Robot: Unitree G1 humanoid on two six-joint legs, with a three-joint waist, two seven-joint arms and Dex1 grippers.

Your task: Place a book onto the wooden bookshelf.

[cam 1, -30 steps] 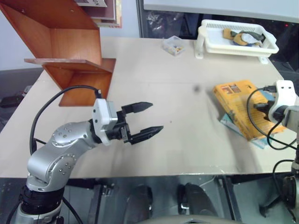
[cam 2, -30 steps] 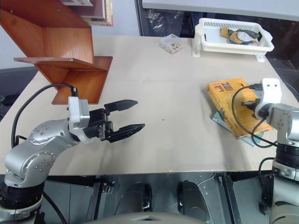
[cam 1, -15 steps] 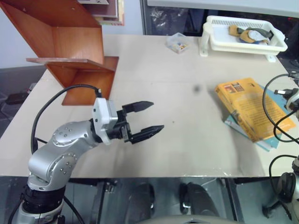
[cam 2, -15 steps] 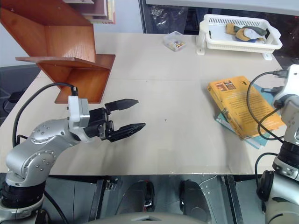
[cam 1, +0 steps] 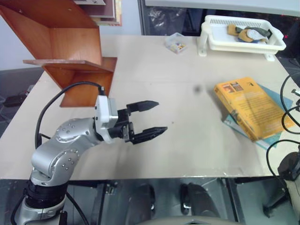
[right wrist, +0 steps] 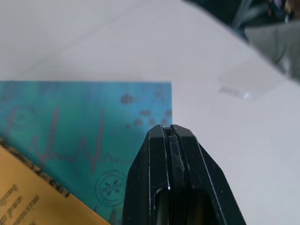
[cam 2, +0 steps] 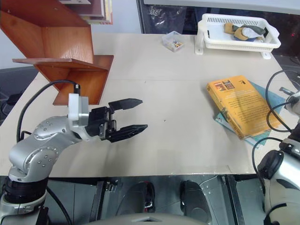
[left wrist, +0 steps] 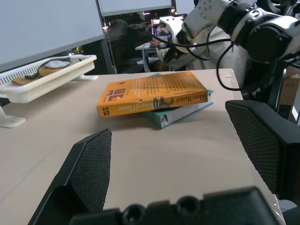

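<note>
The thick orange-yellow book [cam 1: 251, 105] lies flat near the table's right edge, on top of a thinner teal-blue book [right wrist: 84, 122]. The left wrist view shows its spine, with the book [left wrist: 152, 93] facing the open fingers. The wooden bookshelf [cam 1: 70, 51], reddish-brown with slanted boards and a flat ledge, stands at the far left corner. My left gripper [cam 1: 161, 117] hovers open and level over the table's left middle, pointing toward the book with nothing between its fingers. My right gripper [right wrist: 171, 129] is shut and empty, above the teal book's outer corner by the table's right edge.
A white plastic basket [cam 1: 243, 40] holding a few items stands at the back right. A small clear box [cam 1: 174, 43] sits beside it. Several books [cam 1: 105, 9] lean at the top of the shelf. Black cables [cam 2: 276, 101] hang by the table's right edge.
My right hand has swung off the orange book to the right and its fingers have left the left eye view, still shut. The left gripper has stayed where it was, open.
</note>
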